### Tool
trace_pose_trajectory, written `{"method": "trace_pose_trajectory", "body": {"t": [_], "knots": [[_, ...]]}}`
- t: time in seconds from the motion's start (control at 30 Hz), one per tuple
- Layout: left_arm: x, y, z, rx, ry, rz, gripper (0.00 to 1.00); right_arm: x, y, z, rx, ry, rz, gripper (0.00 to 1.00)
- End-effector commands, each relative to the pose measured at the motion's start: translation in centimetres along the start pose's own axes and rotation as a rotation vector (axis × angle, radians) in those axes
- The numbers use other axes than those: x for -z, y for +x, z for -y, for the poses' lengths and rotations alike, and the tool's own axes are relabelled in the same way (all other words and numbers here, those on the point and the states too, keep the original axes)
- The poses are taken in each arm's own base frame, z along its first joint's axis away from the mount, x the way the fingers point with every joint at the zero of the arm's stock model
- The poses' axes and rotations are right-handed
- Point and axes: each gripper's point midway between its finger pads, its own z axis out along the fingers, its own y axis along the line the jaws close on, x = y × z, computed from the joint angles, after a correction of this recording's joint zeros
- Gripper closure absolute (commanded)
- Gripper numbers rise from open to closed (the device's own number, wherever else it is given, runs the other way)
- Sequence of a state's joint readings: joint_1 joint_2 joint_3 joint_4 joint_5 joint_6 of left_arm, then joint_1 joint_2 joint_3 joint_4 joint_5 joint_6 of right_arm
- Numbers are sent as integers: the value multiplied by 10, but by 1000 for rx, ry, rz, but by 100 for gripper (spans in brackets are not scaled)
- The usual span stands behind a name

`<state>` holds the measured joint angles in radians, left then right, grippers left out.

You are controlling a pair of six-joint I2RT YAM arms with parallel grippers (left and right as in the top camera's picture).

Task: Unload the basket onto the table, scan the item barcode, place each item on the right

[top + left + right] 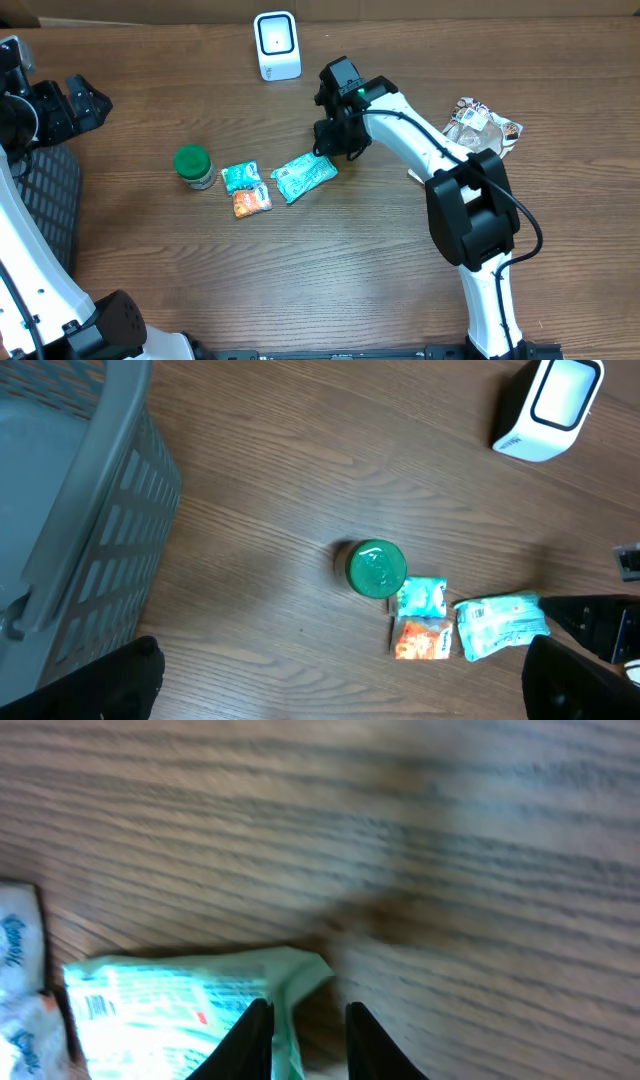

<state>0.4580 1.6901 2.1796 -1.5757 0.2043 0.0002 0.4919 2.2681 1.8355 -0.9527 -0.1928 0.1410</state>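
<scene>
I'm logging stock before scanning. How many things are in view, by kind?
packets: 3 (large teal packet, small teal packet, orange packet)
jar: 1
scanner: 1
basket: 1
clear bag: 1
Total: 7

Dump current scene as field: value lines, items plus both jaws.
scanner: white scanner, table's far edge
items: green-lidded jar, small teal packet, orange packet, large teal packet, clustered mid-table
right gripper: jaws narrow, straddling large teal packet's end; grip unclear
left gripper: jaws wide open, empty, near basket
clutter: crumpled wrappers, right side
</scene>
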Motion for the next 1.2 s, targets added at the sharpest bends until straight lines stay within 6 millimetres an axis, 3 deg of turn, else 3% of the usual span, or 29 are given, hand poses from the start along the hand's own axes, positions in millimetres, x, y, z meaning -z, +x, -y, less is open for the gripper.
{"method": "trace_pose_trajectory", "body": {"t": [0.0,0.43,0.67,0.83,0.93,1.03,1.17], "knots": [[-3,-1,-1,-15,-2,-5,0,3,1,4,12,12,-8,78],[-3,-1,-1,-15,-2,-5,0,6,34,9,-19,31,-142,78],[-3,-1,-1,-15,-2,-5,0,14,25,10,-31,23,-121,79],[-3,-1,-1,-15,-2,-5,0,51,-1,8,-54,-26,-62,75],[-3,-1,-1,-15,-2,-5,0,96,-16,7,-71,-51,-8,66],[-3,-1,-1,-15,-2,-5,1,123,-16,5,-84,-74,9,59],[-3,-1,-1,-15,-2,-6,0,145,-1,7,-119,-88,-22,38]]}}
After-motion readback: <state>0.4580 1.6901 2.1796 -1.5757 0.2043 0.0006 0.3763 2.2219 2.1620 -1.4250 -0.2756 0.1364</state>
